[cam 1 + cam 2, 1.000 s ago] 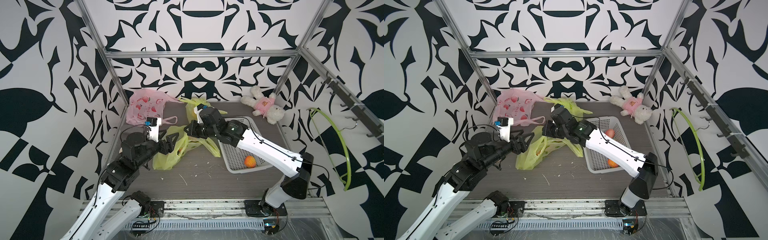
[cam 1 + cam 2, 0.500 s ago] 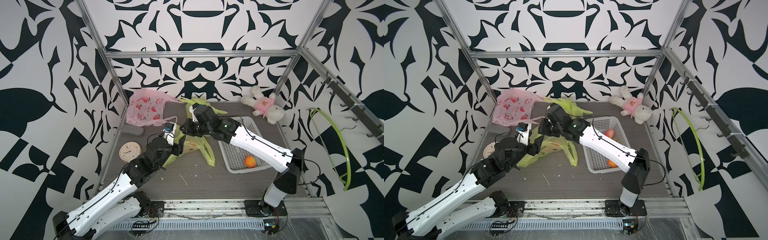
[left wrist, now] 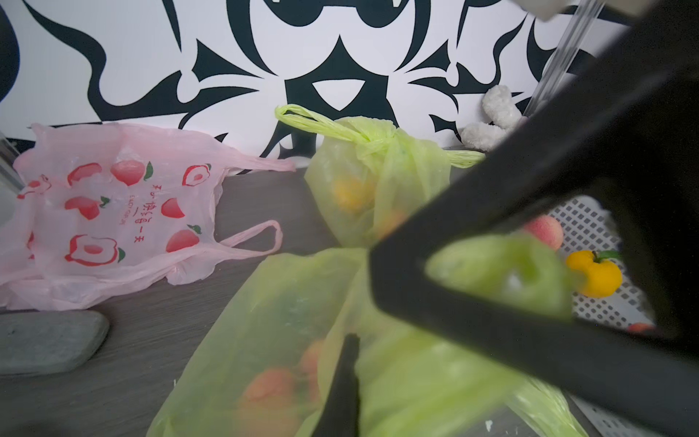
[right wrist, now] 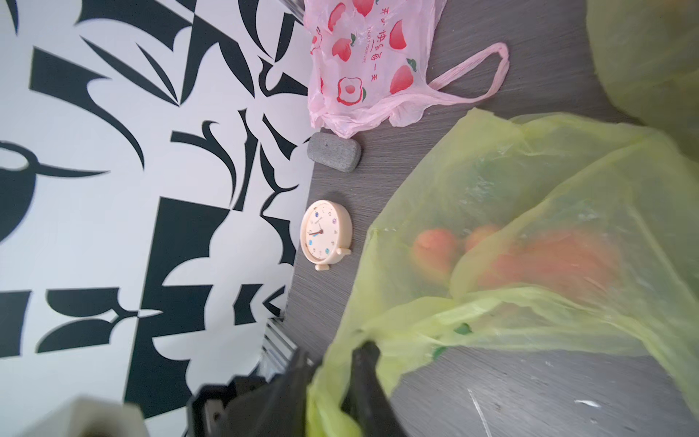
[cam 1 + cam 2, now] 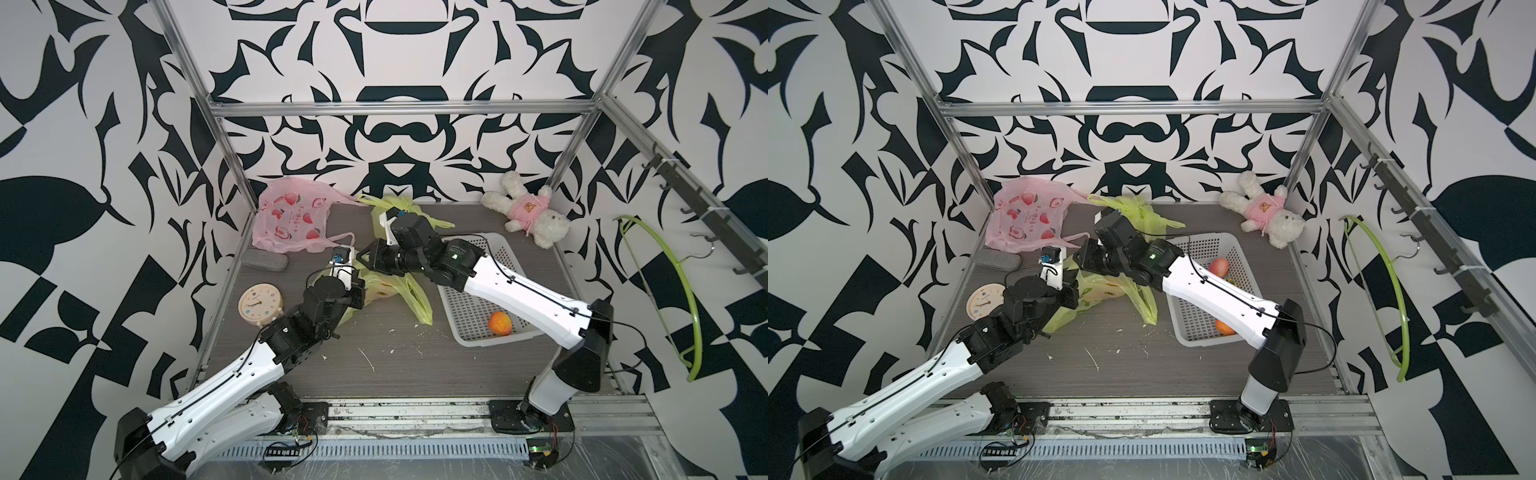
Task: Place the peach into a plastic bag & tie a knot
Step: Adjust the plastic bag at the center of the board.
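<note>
- green bag [image 5: 413, 301]: a translucent sack that lay slack and crumpled on the table [image 5: 395, 365] between the two arms, seen in both top views.
- bagged peaches [image 4: 435, 246]: blurred orange-pink rounds that showed through the film in both wrist views, resting inside the green bag on the table.
- left gripper [image 5: 359, 286]: stood at the bag's near left end. its jaws were clenched. in the left wrist view the closed fingers [image 3: 346, 363] read as one dark blade with green film gathered against it, grasping the green bag.
- right gripper [image 4: 334, 353]: reached across from the basket side to the bag's far edge. its jaws stood apart with a bunched fold of film between them (whether they pinched that fold could not be told).
- basket [image 5: 490, 343]: a white perforated tray just to the right of the bag, partly under the right forearm. it held a basket peach [image 5: 500, 323] near its front rim, a pinker fruit [image 5: 1219, 266] further back, and a yellow pepper [image 3: 595, 272].
- back wall: a pink printed bag [image 5: 291, 216] lay beside a knotted green bag [image 5: 390, 205].
- left edge: a grey block [image 5: 266, 261] lay near a cream clock [image 5: 259, 303].
- far right corner: a plush rabbit [image 5: 528, 212] lay there, with a green hanger [image 5: 690, 291] on the right wall.
</note>
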Robot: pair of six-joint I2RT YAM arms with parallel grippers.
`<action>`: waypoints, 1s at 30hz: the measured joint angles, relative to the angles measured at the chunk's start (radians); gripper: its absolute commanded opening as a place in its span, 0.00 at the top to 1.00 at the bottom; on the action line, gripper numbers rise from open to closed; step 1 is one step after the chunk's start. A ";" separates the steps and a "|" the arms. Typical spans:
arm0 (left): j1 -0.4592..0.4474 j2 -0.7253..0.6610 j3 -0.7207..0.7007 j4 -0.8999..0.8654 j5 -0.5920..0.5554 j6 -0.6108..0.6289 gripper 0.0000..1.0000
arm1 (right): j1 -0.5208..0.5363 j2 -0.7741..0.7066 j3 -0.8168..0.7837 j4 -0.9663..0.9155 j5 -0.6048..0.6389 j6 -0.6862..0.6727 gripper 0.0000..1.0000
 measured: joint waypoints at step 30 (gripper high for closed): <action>0.002 -0.035 0.023 -0.074 -0.018 -0.015 1.00 | -0.122 -0.243 -0.713 0.052 0.029 0.022 0.30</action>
